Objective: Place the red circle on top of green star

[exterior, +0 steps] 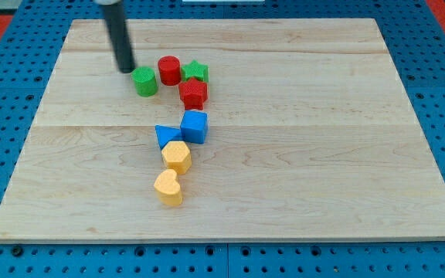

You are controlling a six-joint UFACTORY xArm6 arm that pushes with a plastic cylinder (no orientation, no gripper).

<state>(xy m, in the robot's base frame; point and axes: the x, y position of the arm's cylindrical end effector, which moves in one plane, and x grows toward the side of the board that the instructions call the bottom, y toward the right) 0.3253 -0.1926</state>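
Observation:
The red circle (169,69) is a short red cylinder on the wooden board (323,116), in the upper middle-left. The green star (195,72) sits just to its right, touching or nearly touching it. A green cylinder (145,80) stands just left of the red circle. A red star-like block (193,93) lies directly below the green star. My tip (126,69) is at the end of the dark rod, just left of and slightly above the green cylinder, close to it, and left of the red circle.
Below the cluster, a blue triangle (166,135) and a blue cube-like block (195,126) sit side by side. A yellow hexagon (177,157) and a yellow heart (168,187) trail toward the view's bottom. Blue pegboard (439,46) surrounds the board.

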